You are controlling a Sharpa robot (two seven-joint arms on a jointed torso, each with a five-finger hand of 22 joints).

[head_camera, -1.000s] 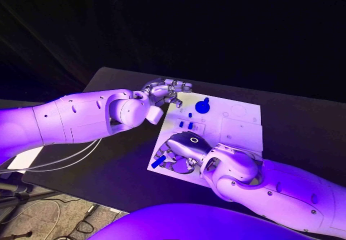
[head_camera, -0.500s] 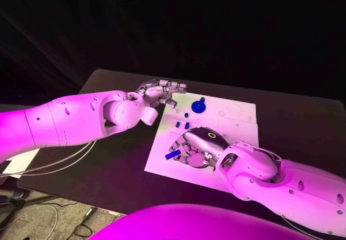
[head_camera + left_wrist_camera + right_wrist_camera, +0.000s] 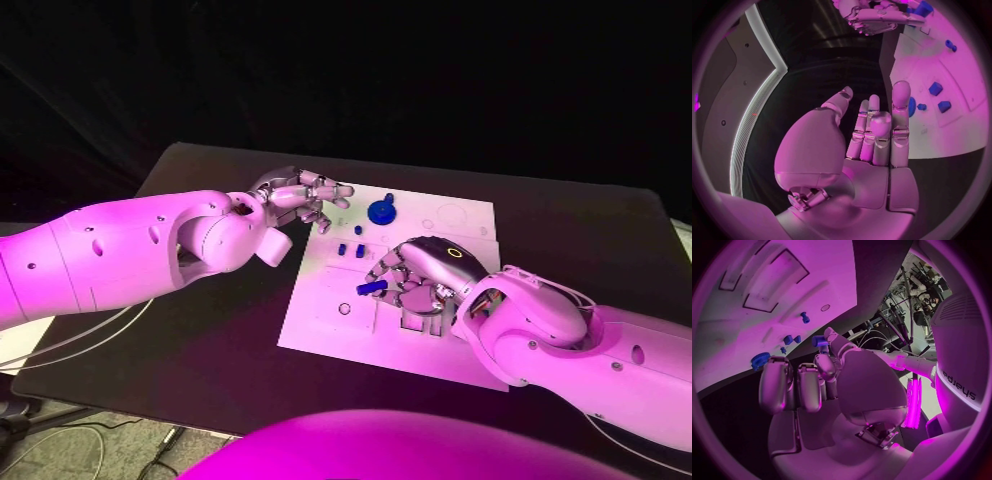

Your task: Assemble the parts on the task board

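The white task board [image 3: 454, 240] lies in the middle of the black table. My right hand [image 3: 421, 276] hovers over its middle and pinches a small blue part [image 3: 371, 288] between thumb and a finger; the right wrist view shows that part [image 3: 820, 341] at the fingertips. A round blue part [image 3: 381, 212] stands near the board's far edge, and three small blue parts [image 3: 349, 250] sit just nearer. My left hand [image 3: 300, 192] holds nothing, fingers apart, at the board's far left corner. In the left wrist view its palm [image 3: 856, 155] faces the board [image 3: 942, 65].
Shallow rectangular recesses [image 3: 464, 232] and a round outline [image 3: 450, 212] mark the board's right half. A small hole [image 3: 343, 309] shows near the board's left edge. Black table [image 3: 216, 330] surrounds the board on all sides.
My right hand has carried the small blue part from the board's near left corner toward its middle. My left hand has stayed by the far left corner. The camera has shifted.
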